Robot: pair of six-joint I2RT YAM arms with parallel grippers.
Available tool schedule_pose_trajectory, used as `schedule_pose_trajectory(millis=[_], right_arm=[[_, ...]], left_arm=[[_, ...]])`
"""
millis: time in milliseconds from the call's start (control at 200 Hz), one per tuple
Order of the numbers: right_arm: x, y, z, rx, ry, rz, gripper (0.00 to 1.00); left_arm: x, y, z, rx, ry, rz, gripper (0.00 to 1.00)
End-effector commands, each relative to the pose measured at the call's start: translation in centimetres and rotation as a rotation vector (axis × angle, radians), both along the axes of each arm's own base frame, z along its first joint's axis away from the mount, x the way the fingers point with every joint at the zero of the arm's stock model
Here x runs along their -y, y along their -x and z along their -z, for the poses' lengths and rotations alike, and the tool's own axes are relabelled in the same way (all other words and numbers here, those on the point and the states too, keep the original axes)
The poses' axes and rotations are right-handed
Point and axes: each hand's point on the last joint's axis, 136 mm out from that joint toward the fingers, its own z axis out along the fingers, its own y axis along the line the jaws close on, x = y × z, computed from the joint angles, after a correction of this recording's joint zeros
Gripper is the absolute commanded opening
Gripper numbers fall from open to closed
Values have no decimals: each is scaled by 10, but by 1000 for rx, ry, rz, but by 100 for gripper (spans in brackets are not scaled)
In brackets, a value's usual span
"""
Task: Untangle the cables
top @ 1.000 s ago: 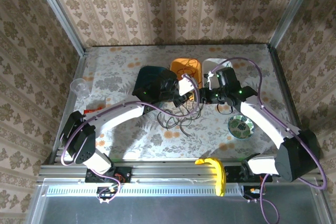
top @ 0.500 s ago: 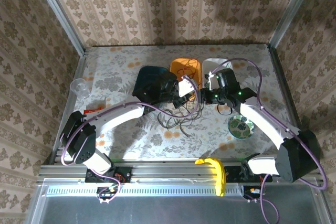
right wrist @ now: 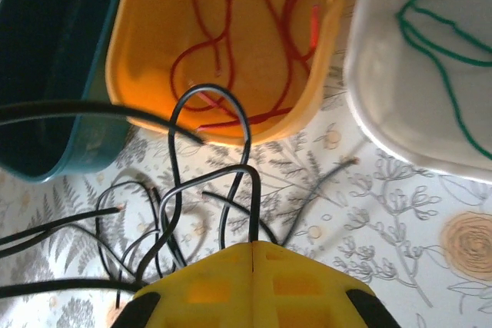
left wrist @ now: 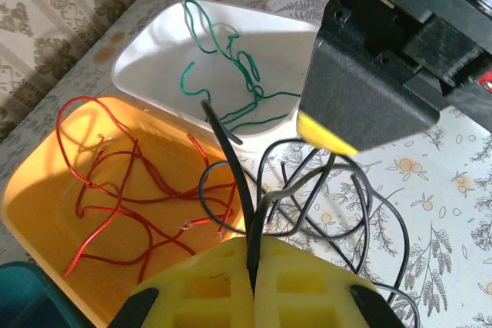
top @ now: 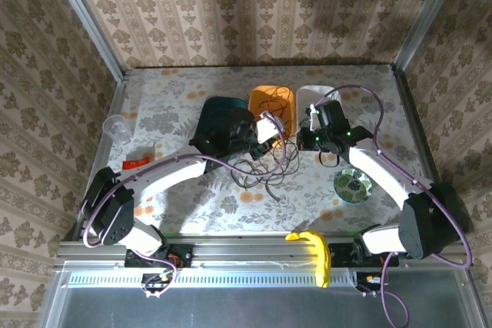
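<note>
Pinching black cable (left wrist: 233, 160) just beside the orange tray (left wrist: 46, 190) with left gripper (left wrist: 252, 263); clamping black cable there with right gripper (right wrist: 252, 245) too, maybe same strand.

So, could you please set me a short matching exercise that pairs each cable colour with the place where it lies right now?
Things:
1. red cable
2. green cable
3. black cables

Places:
A. in the white bin
B. lying on the table, with strands pinched by the left fingers and the right fingers
C. in the orange bin

Pairs: 1-C, 2-A, 3-B
</note>
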Motion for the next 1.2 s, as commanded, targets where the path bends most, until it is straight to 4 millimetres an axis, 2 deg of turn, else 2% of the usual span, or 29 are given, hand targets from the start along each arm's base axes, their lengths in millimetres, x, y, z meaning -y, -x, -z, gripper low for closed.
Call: schedule_pose_trajectory(millis=[0, 185, 400, 490, 665, 700, 795, 810, 820, 885, 1065, 1195], right_arm=[[27, 2, 16, -49, 49, 125, 0], [56, 8, 29, -98, 58, 249, 0], [85, 20, 44, -162, 109, 366, 0], [91, 24, 48, -180, 131, 387, 0], [87, 30, 57, -214, 143, 348, 0], [86, 37, 63, -251, 161, 333, 0], [83, 45, 72, -294, 196, 299, 0], [83, 46, 73, -298, 200, 297, 0], [84, 48, 81, -326, 212, 296, 0], [86, 51, 88, -351, 229, 298, 0], [89, 51, 91, -356, 246, 301, 0], [89, 52, 97, -370, 253, 303, 0]], left_arm=[[-17, -14, -19, 39, 57, -106, 0], [-67, -46, -20, 130, 47, -399, 0], [-108, -56, -39, 231, 90, -579, 0], [-114, -54, -48, 257, 122, -594, 0], [-108, -46, -73, 264, 210, -539, 0], [-107, -45, -79, 266, 227, -527, 0], [-104, -42, -103, 290, 285, -503, 0], [-104, -41, -108, 298, 296, -499, 0], [-104, -41, -111, 303, 302, -495, 0], [-105, -38, -136, 339, 347, -482, 0], [-114, -23, -208, 440, 470, -429, 0], [-119, -8, -246, 479, 543, -365, 0]])
